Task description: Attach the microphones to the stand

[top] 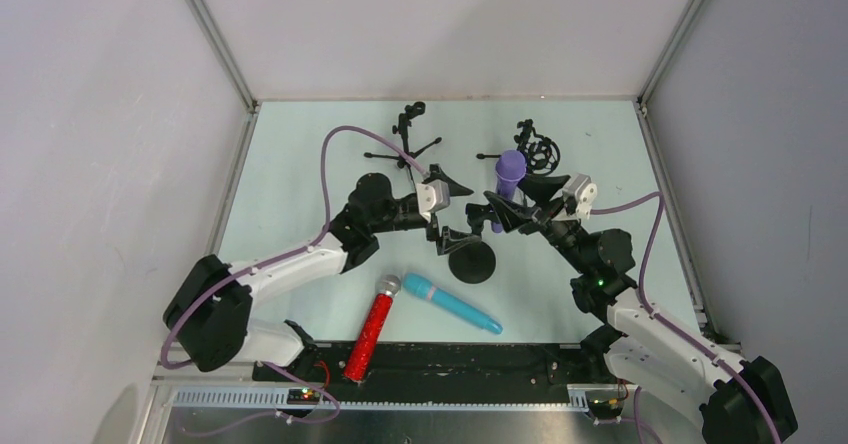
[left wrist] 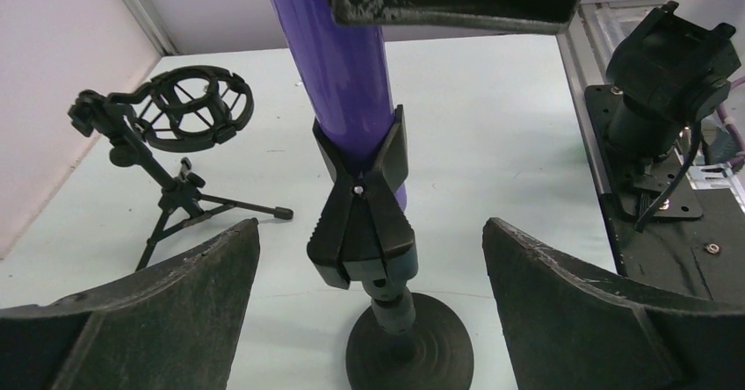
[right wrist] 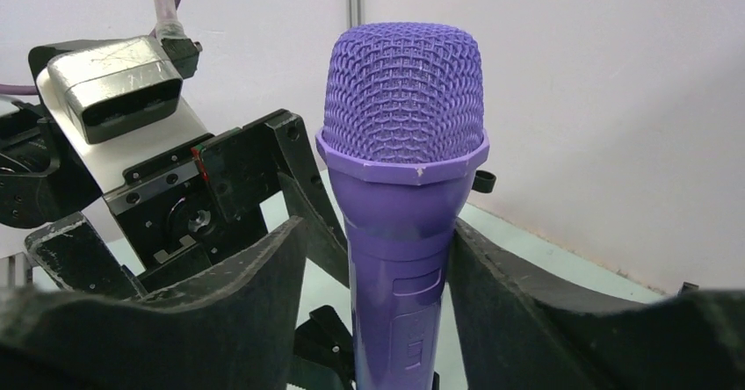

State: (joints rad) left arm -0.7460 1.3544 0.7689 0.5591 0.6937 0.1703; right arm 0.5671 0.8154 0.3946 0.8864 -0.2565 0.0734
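Fingers of the right gripper point(right wrist: 376, 249) open around the purple microphone point(right wrist: 400, 188), upright with its tail seated in the clip point(left wrist: 360, 223) of the stand point(top: 471, 261); the left gripper point(top: 458, 211) gapes astride it, likely to brace.

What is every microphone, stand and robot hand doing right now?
purple microphone: upright, bottom seated in the clip.
red microphone: lying flat, unheld.
teal microphone: lying flat beside the red one, unheld.
round stand: upright, holding the purple microphone.
shock-mount stand: standing, empty.
tripod stand: standing, empty.
left gripper: open, either side of the clip.
right gripper: opening around the purple microphone.
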